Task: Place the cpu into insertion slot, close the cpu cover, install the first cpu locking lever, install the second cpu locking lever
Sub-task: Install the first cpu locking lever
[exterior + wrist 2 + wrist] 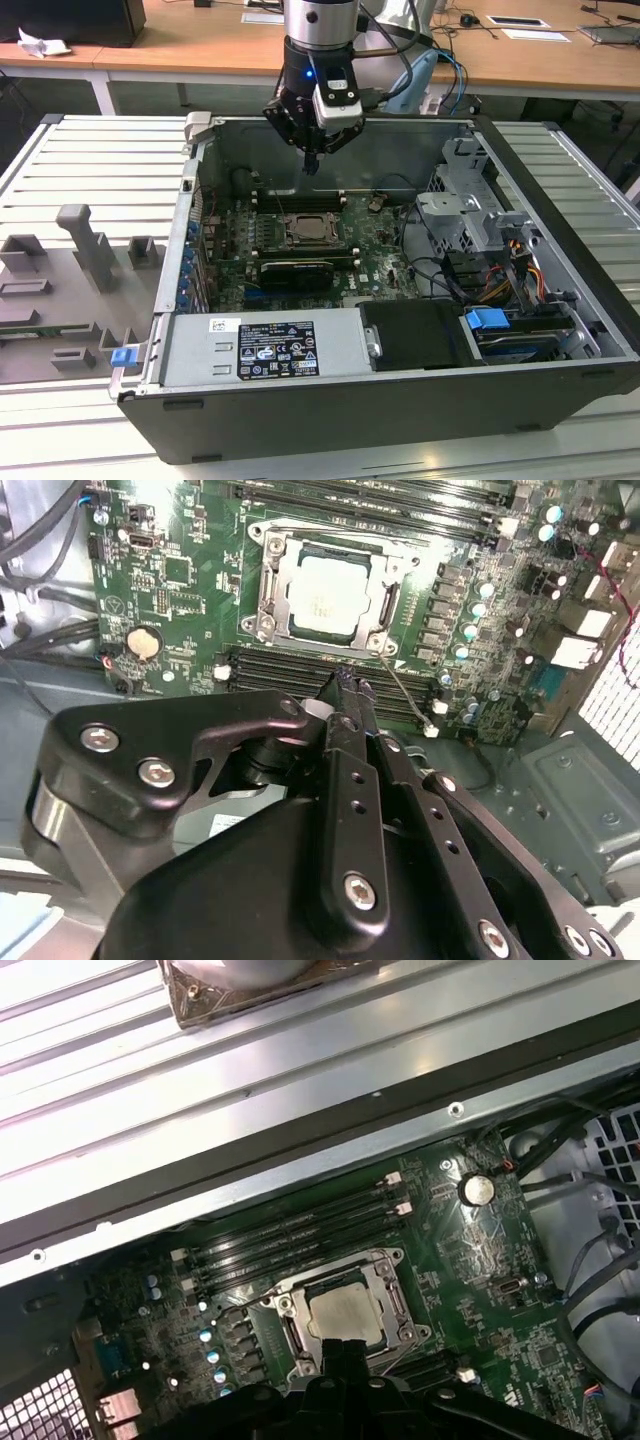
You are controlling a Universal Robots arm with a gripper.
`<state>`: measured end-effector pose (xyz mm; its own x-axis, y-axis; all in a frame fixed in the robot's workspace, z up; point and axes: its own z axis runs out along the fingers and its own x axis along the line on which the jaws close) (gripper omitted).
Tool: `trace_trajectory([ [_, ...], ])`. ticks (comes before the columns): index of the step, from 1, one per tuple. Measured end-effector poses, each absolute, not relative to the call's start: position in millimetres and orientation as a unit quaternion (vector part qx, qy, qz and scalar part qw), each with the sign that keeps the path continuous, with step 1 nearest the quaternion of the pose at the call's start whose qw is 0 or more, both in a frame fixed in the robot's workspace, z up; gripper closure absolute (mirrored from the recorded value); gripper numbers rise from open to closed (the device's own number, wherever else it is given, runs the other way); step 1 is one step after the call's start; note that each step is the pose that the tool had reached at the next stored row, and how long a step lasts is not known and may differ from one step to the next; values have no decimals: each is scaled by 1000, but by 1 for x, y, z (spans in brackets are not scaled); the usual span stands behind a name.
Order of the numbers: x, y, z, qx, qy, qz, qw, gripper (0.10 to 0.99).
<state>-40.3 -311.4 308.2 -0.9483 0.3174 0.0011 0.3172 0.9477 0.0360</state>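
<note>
Figure: the gripper (312, 160) hangs over the open computer case (400, 425), its fingers pressed together and holding nothing. On the green board (170, 590) below, the cpu (328, 593) lies in the insertion slot (330, 548). The cpu cover (268, 585) frames its pale face. In the second wrist view the fingertips appear over the memory slots (280, 670) beside the socket.

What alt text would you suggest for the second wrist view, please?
The robot's black hand, shut and empty, hangs over a green circuit board, its tips near a silver chip that lies framed by a square metal cover. Long black memory slots run between them.
</note>
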Motion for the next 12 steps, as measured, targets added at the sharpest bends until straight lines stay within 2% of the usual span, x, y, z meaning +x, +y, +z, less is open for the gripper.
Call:
trace_trajectory([
  [12,-40,-311,308,97,995,18,1,980],
])
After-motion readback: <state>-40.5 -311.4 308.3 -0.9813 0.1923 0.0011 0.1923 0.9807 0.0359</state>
